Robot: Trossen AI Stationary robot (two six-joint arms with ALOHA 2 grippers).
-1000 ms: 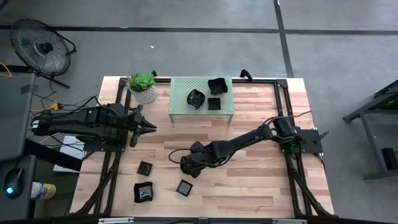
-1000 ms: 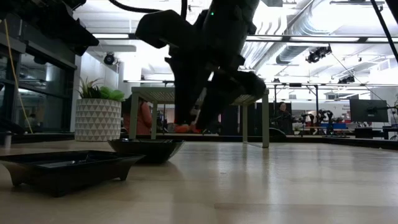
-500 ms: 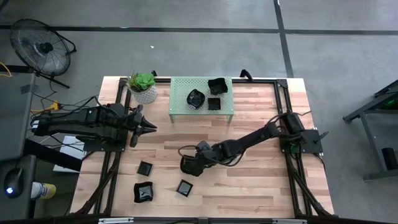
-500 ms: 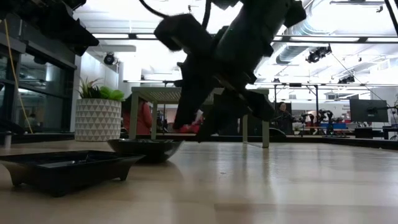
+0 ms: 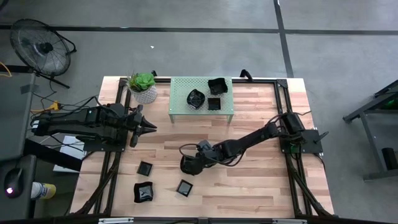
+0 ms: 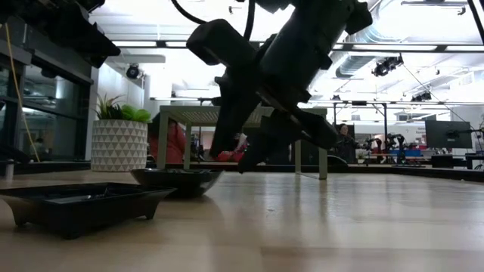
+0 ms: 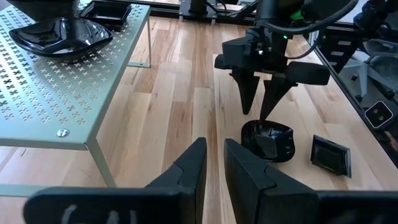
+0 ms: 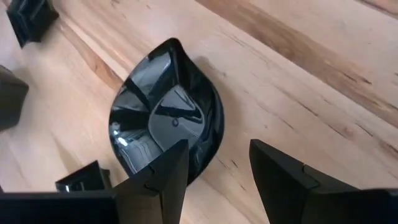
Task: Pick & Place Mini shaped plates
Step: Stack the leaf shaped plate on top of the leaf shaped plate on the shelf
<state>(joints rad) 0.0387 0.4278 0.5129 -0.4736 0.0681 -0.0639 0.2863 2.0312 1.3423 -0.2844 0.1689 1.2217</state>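
Observation:
My right gripper (image 5: 189, 162) hovers open over a round, leaf-ribbed glossy black dish (image 8: 161, 118) that rests by its base on the wooden table (image 5: 261, 180), left of the middle. The fingers point down, and one fingertip (image 8: 177, 152) stands over the dish's rim (image 7: 268, 127) without touching it. Three more black dishes lie near the near-left corner: (image 5: 145, 168), (image 5: 143, 191), (image 5: 185, 187). Three others sit on the green perforated shelf (image 5: 180, 109) at the far edge. My left gripper (image 7: 215, 146) waits at the table's left side, its fingers a narrow gap apart.
A white-potted green plant (image 5: 143, 87) stands at the far left beside the shelf. The shelf's thin legs (image 7: 99, 162) stand on the table. Bare wood stretches right of the round dish. In the low view a shallow black dish (image 6: 76, 202) lies close to the camera.
The right arm's wrist has shifted slightly toward the table's right and the gripper has tipped, so its fingers now slant down over the round dish. For the last half second it has barely moved. The dishes have not moved.

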